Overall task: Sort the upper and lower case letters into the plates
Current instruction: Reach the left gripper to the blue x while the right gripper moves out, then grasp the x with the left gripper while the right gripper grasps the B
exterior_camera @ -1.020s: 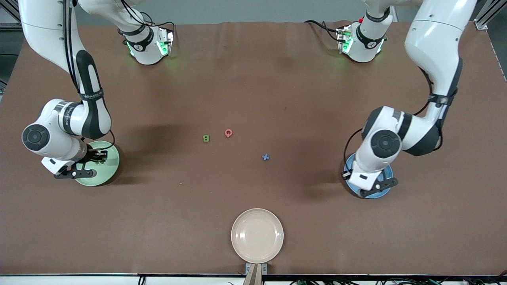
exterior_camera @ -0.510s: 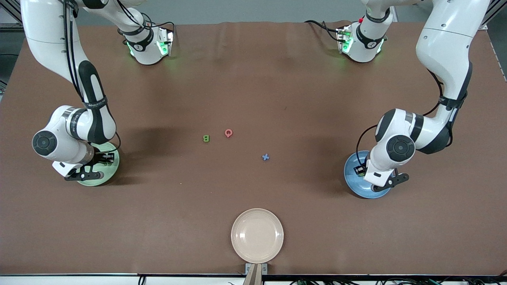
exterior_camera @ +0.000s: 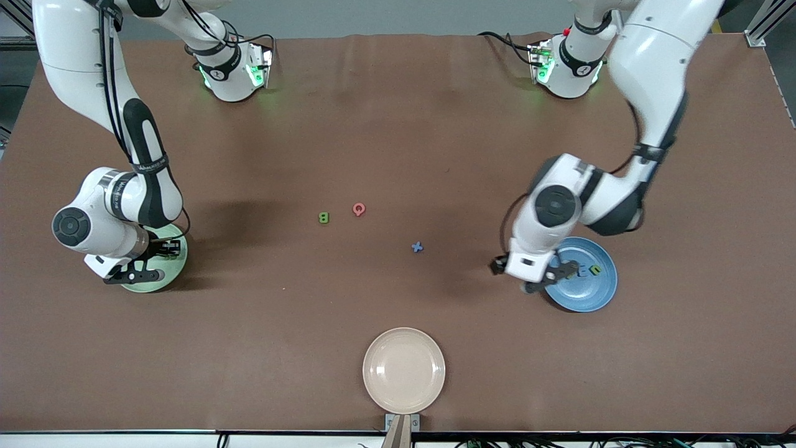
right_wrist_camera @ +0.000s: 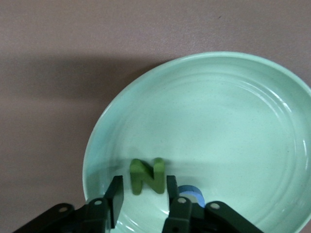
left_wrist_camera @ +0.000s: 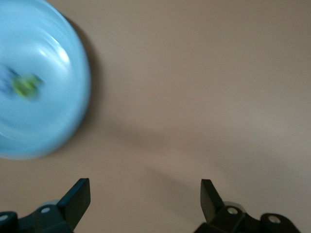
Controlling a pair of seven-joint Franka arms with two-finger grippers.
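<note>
My right gripper (exterior_camera: 160, 250) hangs low over the pale green plate (exterior_camera: 169, 267). In the right wrist view a green N (right_wrist_camera: 147, 175) lies in that plate (right_wrist_camera: 218, 121) between my right gripper's (right_wrist_camera: 143, 191) fingers, which stand slightly apart from it. A blue letter (right_wrist_camera: 192, 194) lies beside it, partly hidden. My left gripper (exterior_camera: 533, 280) is open and empty over bare table at the edge of the blue plate (exterior_camera: 591, 292), which holds a green letter (exterior_camera: 595, 270) and a blue letter (exterior_camera: 581, 271). On the table lie a green B (exterior_camera: 323, 217), a pink-red Q (exterior_camera: 359, 209) and a blue x (exterior_camera: 417, 247).
A cream plate (exterior_camera: 404, 370) sits near the table's front edge, nearer the camera than the loose letters. The left wrist view shows the blue plate (left_wrist_camera: 34, 82) with a green letter (left_wrist_camera: 26, 86), and brown table under my left gripper (left_wrist_camera: 146, 194).
My left gripper opened over the blue plate, left a green letter there and swung off it toward the table's middle. My right gripper's fingers parted slightly over the green plate.
</note>
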